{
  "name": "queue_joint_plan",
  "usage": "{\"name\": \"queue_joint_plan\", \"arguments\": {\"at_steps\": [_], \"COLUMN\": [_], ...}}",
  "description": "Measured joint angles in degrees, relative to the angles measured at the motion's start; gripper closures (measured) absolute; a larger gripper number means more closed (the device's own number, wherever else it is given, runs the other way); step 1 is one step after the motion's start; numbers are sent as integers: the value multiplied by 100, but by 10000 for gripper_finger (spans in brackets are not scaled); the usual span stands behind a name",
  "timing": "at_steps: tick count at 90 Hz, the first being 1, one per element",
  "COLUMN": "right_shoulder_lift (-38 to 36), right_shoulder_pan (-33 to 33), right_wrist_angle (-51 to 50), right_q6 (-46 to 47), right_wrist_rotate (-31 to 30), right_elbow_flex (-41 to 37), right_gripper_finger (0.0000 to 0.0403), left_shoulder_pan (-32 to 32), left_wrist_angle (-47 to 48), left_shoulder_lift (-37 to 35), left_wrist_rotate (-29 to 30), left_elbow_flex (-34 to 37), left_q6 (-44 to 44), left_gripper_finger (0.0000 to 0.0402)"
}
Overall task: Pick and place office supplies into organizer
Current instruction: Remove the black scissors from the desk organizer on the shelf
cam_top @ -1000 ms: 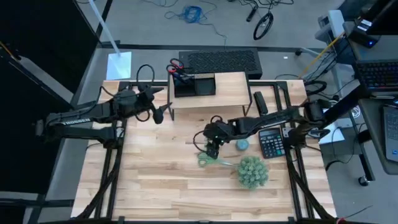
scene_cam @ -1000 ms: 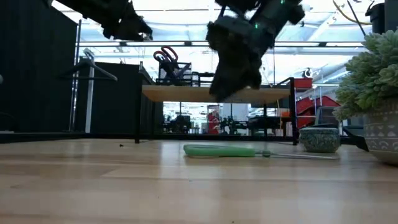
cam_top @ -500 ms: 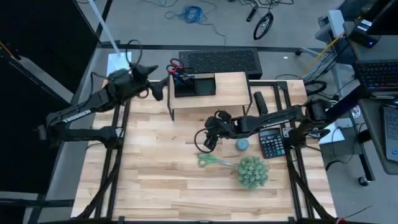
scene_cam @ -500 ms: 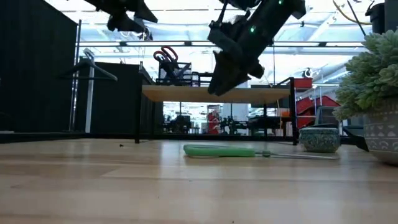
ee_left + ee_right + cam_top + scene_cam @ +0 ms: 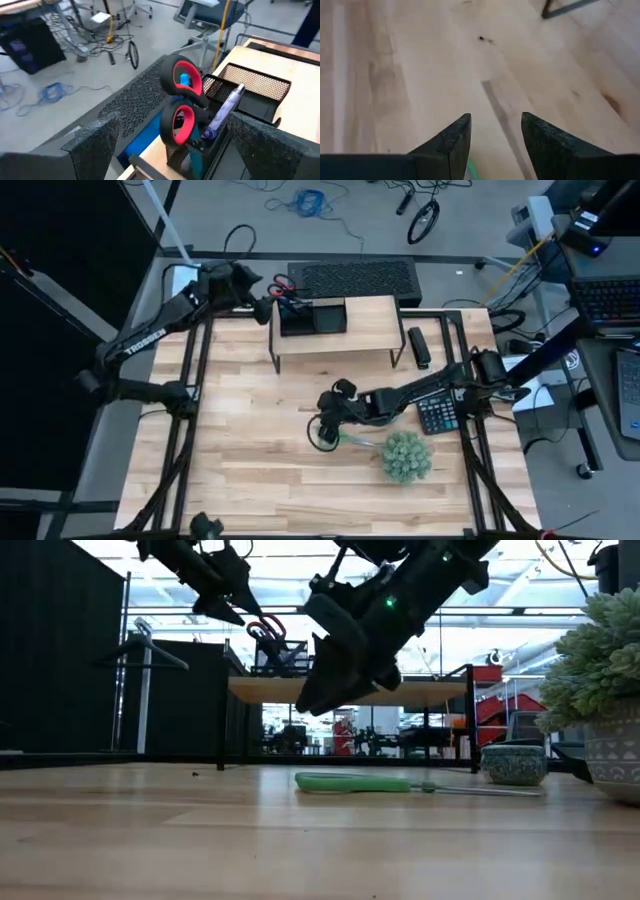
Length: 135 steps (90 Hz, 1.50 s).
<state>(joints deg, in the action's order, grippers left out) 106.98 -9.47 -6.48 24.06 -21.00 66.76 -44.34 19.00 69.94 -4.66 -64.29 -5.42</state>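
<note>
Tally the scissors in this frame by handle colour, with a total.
Red-handled scissors, standing in the organizer: 1
Green-handled scissors, lying on the table: 1
Total: 2

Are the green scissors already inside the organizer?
No, the green scissors lie flat on the table, below the right gripper; the organizer stands on the wooden shelf.

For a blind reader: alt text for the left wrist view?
Red scissors stand handles-up in a black mesh organizer beside a pen, framed by the left claw's two open dark fingers. Grey floor and cables lie behind.
</note>
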Motion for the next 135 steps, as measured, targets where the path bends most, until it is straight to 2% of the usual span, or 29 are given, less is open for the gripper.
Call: {"name": "queue_joint_plan", "arguments": {"at_steps": [22,31,76,100,110,135], "right_shoulder_lift": [29,29,31,31,31,31], "right_shoulder_pan": [4,4,15,15,15,15], "right_wrist_angle": [56,70,120,159,159,157], "right_q6": [-120,-123,-224,-226,-226,-226], "right_wrist_rotate": [-5,-6,-30,-30,-30,-30], "right_elbow_flex": [0,0,0,0,0,0], "right_gripper_finger": [245,245,245,245,245,245], "left_shoulder_pan": [-188,-185,-183,-181,-177,-161], "left_wrist_angle": [-18,-127,-192,-215,-220,-271], "left_shoulder_lift": [255,261,261,261,259,190], "left_wrist_rotate": [-218,-242,-243,-243,-244,-241], "left_elbow_flex": [0,0,0,0,0,0], "left_q6": [-3,-4,-150,-152,-152,-155], "left_gripper_finger": [47,66,284,372,384,372]}}
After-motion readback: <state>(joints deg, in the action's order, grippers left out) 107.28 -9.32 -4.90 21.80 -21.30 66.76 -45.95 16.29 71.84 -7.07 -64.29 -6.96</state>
